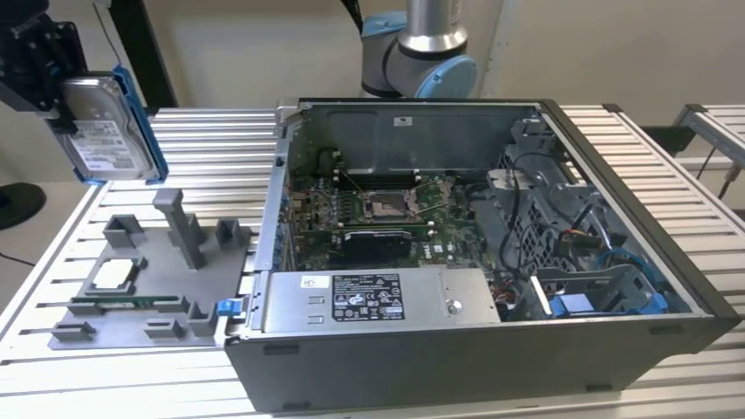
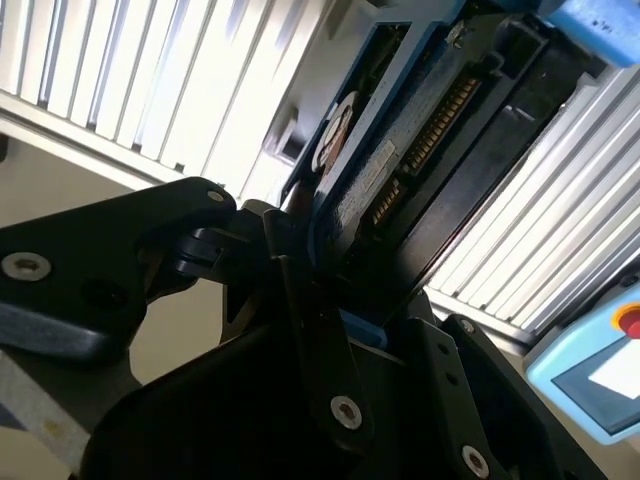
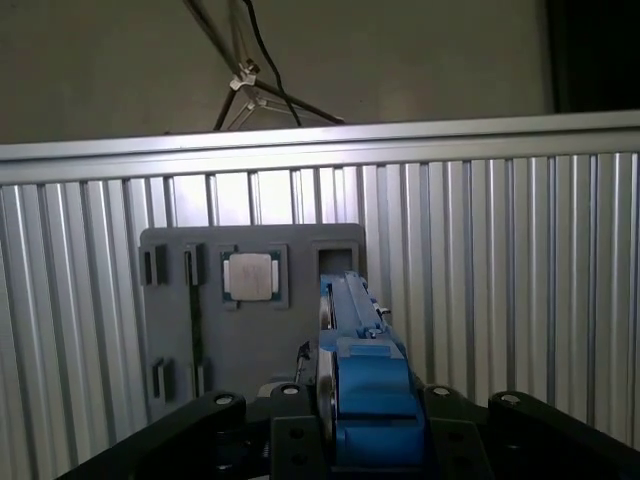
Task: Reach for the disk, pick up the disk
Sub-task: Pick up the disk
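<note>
The disk, a silver hard drive with a white label and a blue frame, hangs upright in the air above the table's far corner at the exterior view's left. My black gripper is shut on its upper end. The first wrist view looks along the disk edge-on, its blue frame between my fingers, high above the grey fixture plate. In the second wrist view the disk runs away from my gripper, connector side showing.
Below the disk lies a grey fixture plate with upright posts and a small square processor chip. An open computer case takes up the table's middle and right. The arm's base stands behind it. A blue control pendant lies beyond the table edge.
</note>
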You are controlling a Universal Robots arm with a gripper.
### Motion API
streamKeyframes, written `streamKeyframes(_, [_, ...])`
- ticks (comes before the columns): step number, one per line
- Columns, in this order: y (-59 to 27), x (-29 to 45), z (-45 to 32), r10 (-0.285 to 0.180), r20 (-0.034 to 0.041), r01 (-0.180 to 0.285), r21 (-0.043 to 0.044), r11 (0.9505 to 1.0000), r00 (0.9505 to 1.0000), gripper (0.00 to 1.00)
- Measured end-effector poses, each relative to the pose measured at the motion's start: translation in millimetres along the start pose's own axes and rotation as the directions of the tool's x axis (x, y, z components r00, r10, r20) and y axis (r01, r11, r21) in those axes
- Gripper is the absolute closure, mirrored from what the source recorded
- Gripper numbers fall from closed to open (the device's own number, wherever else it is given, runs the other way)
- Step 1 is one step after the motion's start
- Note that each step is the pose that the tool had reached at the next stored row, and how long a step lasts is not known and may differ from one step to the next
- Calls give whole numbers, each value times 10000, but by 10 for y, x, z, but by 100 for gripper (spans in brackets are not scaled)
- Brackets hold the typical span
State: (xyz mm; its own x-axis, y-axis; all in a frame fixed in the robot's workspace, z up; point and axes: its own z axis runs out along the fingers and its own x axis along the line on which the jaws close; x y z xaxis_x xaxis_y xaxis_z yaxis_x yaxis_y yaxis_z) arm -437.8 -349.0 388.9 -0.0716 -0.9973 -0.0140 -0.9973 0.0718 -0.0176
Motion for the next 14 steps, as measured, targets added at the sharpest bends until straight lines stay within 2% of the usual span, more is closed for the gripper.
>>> streamKeyframes(14, [-3,-2,-154,0,0,0,0,10000,10000,100])
